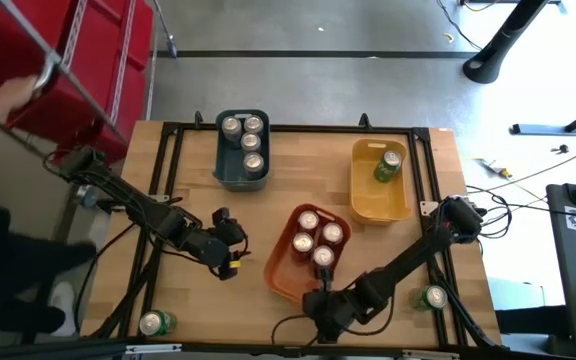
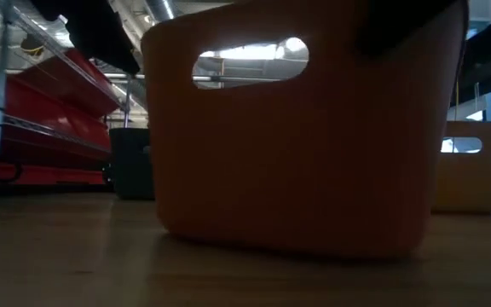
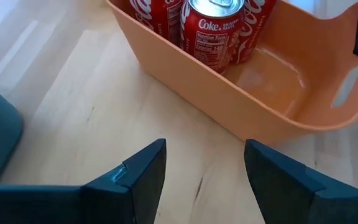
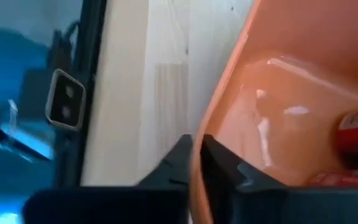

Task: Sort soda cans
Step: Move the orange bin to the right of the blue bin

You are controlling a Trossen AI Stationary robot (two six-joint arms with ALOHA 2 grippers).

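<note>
Grey workshop floor surrounds the wooden table [image 1: 198, 190], with a red rack [image 1: 98, 50] off its far left corner. At the table's left near corner stands a green soda can [image 1: 155, 323], unsorted. Next over, the left hand [image 1: 230, 243] hovers above bare wood with its fingers [image 3: 145, 171] parted and nothing between them, pointing toward the orange bin. Behind it, the blue-grey bin [image 1: 242, 178] holds four silver soda cans [image 1: 246, 137]. At the middle, the orange bin [image 1: 280, 270] sits askew with four red soda cans [image 1: 316, 238] bunched at its far end. The right hand [image 1: 320, 303] is at this bin's near end; the right wrist view shows its fingers [image 4: 219, 162] pinched narrow on the bin's rim, one inside and one outside. Further right, the yellow bin [image 1: 378, 205] holds one green can [image 1: 388, 165], and another green can [image 1: 433, 297] stands near the table's right edge.

The step in hand looks like shifting or straightening the orange bin rather than moving a can. The next move calls for a gentle pull or push so the red cans stay upright, then release; two green cans remain for the yellow bin.
</note>
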